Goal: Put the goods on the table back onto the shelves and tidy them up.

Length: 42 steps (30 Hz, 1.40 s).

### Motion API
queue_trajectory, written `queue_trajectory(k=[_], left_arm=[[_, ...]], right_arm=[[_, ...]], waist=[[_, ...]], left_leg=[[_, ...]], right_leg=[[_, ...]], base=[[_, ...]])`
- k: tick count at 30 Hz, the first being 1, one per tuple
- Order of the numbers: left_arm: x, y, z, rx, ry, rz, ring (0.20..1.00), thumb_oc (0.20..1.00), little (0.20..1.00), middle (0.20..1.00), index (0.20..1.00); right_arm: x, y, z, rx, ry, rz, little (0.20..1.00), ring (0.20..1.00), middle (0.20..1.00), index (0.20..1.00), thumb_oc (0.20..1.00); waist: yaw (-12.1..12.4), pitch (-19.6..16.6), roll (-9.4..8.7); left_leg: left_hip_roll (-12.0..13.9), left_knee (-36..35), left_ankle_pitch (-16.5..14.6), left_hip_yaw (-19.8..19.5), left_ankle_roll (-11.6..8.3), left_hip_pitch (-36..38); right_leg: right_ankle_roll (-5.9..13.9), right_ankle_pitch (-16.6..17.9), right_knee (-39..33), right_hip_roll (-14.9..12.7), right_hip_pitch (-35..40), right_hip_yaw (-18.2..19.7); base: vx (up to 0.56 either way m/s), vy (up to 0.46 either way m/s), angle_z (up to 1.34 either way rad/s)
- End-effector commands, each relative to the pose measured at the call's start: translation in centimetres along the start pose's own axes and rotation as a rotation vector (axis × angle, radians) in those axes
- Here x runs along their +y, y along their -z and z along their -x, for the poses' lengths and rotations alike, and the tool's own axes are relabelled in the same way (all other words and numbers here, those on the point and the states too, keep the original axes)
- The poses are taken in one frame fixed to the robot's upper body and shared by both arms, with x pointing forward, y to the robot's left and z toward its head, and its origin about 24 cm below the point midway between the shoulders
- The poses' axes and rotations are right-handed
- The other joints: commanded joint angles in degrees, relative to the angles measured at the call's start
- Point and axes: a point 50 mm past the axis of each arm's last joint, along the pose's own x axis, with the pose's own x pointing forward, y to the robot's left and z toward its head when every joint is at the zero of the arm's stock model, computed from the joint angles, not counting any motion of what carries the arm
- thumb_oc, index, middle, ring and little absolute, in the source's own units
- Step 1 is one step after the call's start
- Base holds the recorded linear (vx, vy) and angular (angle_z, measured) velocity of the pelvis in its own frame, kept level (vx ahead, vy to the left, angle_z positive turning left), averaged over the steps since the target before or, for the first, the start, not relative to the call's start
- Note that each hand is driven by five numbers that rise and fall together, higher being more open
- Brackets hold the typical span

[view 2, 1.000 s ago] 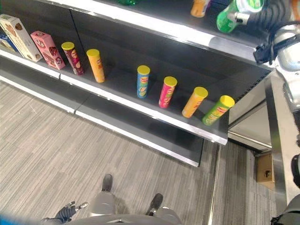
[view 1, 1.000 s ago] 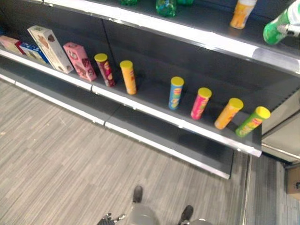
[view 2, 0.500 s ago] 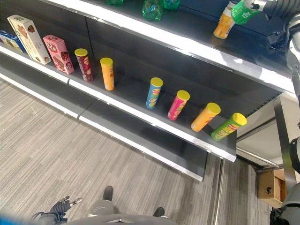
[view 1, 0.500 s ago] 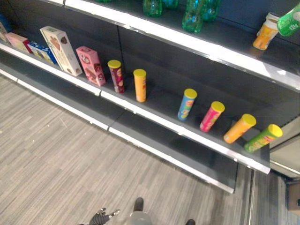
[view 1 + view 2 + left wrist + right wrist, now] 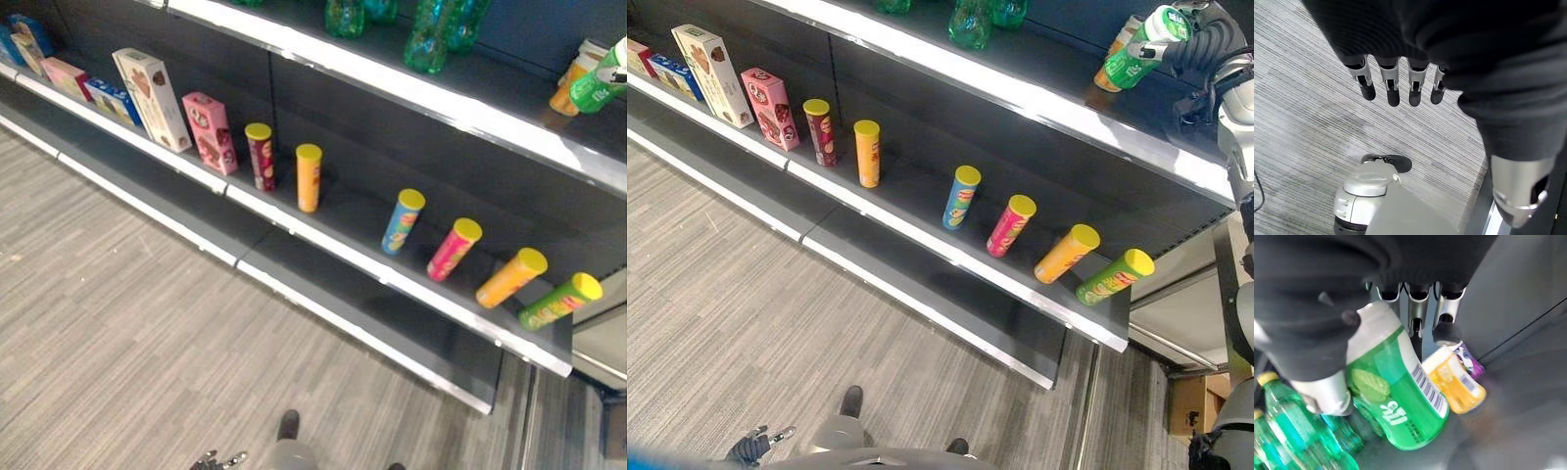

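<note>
At the far right of the upper shelf [image 5: 1038, 98], the right hand [image 5: 1200, 44] holds a green bottle [image 5: 1136, 54] with a white cap, tilted, its base toward the shelf. In the right wrist view the thumb and fingers [image 5: 1418, 308] are curled round the bottle's upper body. Just beside the bottle's base an orange bottle [image 5: 1454, 382] stands on the shelf board, close to the dark back wall. Further left on the same shelf stands a group of clear green bottles [image 5: 436, 29].

On the shelf below [image 5: 323, 230], six tall cans with yellow lids stand in a spaced row: a dark red can [image 5: 261, 157], an orange can [image 5: 309, 177], a blue can [image 5: 402, 221], a pink can [image 5: 454, 250], another orange can [image 5: 510, 278] and a green can [image 5: 560, 301] at the right end. To the left of the cans are boxes: a pink box [image 5: 210, 133], a taller white box [image 5: 152, 98], and smaller blue [image 5: 113, 100] and pink ones beyond.

The left hand [image 5: 752, 446] hangs low above the grey striped floor [image 5: 118, 313], well away from the shelves. Its wrist view shows the fingers [image 5: 1393, 85] straight and slightly apart, holding nothing.
</note>
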Motion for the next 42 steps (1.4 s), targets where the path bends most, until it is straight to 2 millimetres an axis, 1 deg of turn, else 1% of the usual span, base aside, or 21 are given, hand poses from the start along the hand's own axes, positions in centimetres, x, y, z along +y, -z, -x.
queue_trajectory(k=[1,7,9,12,18,22,25,35,42], left_arm=[[0.8,-1.4,-0.3,-0.044,-0.016,-0.029,1.000,1.000,1.000,1.000,1.000],[1.2,-1.0,-0.3,-0.028,-0.022,-0.037,1.000,1.000,1.000,1.000,1.000],[1.3,-1.1,-0.3,-0.033,-0.021,-0.040,1.000,1.000,1.000,1.000,1.000],[1.7,-1.8,-0.3,-0.059,-0.026,-0.056,1.000,1.000,1.000,1.000,1.000],[1.8,-1.7,-0.3,-0.055,-0.028,-0.060,1.000,1.000,1.000,1.000,1.000],[1.8,-1.4,-0.3,-0.046,-0.030,-0.061,1.000,1.000,1.000,1.000,1.000],[2.2,-1.4,-0.3,-0.041,-0.046,-0.051,1.000,1.000,1.000,1.000,1.000],[2.6,-1.1,-0.2,-0.029,-0.064,-0.036,1.000,1.000,1.000,1.000,1.000],[2.7,-0.9,-0.2,-0.019,-0.066,-0.032,1.000,1.000,1.000,1.000,1.000]], right_arm=[[-3.0,-2.4,0.3,-0.055,0.061,0.066,0.200,0.200,0.200,0.200,0.200],[-2.7,-2.1,0.3,-0.039,0.023,0.083,0.200,0.200,0.200,0.200,0.200],[-2.8,-2.0,0.4,-0.025,0.008,0.115,0.200,0.200,0.200,0.200,0.200],[-3.4,-2.2,0.4,0.001,0.005,0.200,0.200,0.200,0.200,0.200,0.200],[-3.9,-1.7,0.5,0.037,0.021,0.218,0.200,0.200,0.200,0.200,0.200],[-4.2,-1.1,0.5,0.057,0.057,0.206,0.200,0.200,0.200,0.200,0.200],[-4.5,-0.8,0.4,0.067,0.100,0.183,0.200,0.200,0.200,0.200,0.200],[-4.1,-1.5,0.0,0.038,0.099,0.142,0.200,0.200,0.200,0.200,0.200],[-3.1,-2.3,-0.3,-0.002,0.060,0.123,0.200,0.200,0.200,0.200,0.200]], waist=[[1.90,0.07,-1.69],[1.77,0.28,-1.97],[1.75,0.37,-2.22],[1.58,0.76,-2.74],[1.55,0.93,-2.89],[1.68,1.07,-2.83],[1.86,1.31,-2.76],[2.29,1.56,-2.79],[2.31,1.56,-2.88]], left_leg=[[1.74,0.23,-3.31,0.68,-3.56,0.00],[1.57,0.23,-3.50,0.73,-3.43,0.13],[1.56,0.23,-3.54,0.71,-3.40,0.12],[1.47,0.23,-3.49,0.74,-3.32,-0.06],[1.36,0.23,-3.57,0.78,-3.30,0.06],[1.27,0.23,-3.66,0.78,-3.23,0.05],[1.22,0.23,-3.71,0.65,-3.16,-0.09],[1.08,0.23,-3.66,0.46,-3.09,-0.33],[1.01,0.23,-3.80,0.54,-3.08,-0.06]], right_leg=[[1.37,-4.27,1.09,-0.23,0.67,-0.92],[1.48,-4.18,1.13,-0.44,0.68,-0.94],[1.50,-4.16,1.16,-0.45,0.59,-0.99],[1.50,-4.03,1.20,-0.45,0.25,-0.82],[1.49,-4.05,1.12,-0.43,0.35,-0.83],[1.53,-4.00,1.09,-0.53,0.37,-0.81],[1.52,-3.91,1.06,-0.64,0.24,-0.97],[1.49,-3.91,1.05,-0.57,0.03,-0.83],[1.44,-4.04,1.04,-0.56,0.42,-0.94]], base=[[0.02,0.003,0.15],[0.01,0.004,0.03],[0.00,0.000,0.00],[0.00,0.000,0.00],[0.00,0.000,0.00],[0.00,0.000,0.00],[0.00,0.000,0.00],[0.00,0.000,0.00],[0.00,0.000,0.00]])
